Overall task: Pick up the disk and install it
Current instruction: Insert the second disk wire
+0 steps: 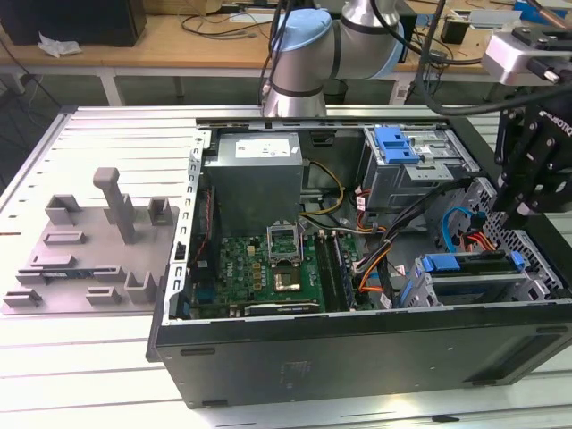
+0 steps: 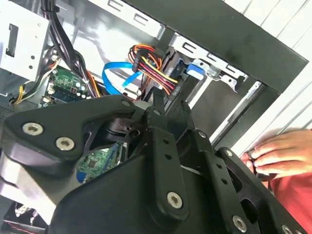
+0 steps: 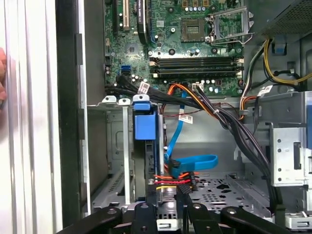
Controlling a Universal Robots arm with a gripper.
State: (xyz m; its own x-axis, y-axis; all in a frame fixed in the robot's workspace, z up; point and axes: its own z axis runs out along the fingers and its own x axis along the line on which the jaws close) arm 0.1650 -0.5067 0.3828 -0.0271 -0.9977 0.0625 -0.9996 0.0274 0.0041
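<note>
Your gripper [image 1: 516, 211] hangs over the open computer case [image 1: 357, 357], at its corner nearest the exterior view's right, just above the power cable plug [image 3: 173, 181]; the claw is partly open. The disk [image 1: 465, 264] sits in the drive cage [image 1: 527, 286] at that same corner, its blue carrier [image 3: 145, 124] showing in the first wrist view. A person's hand [image 2: 282, 154] is off to the side, clear of the case.

Open bay floor [image 3: 214, 187] lies beside the seated disk [image 3: 145, 126], but a blue cable [image 3: 195, 163] and a black wire bundle [image 3: 229, 124] cross above it; a person's hand [image 2: 280, 153] is off to the side, clear of the case.
</note>
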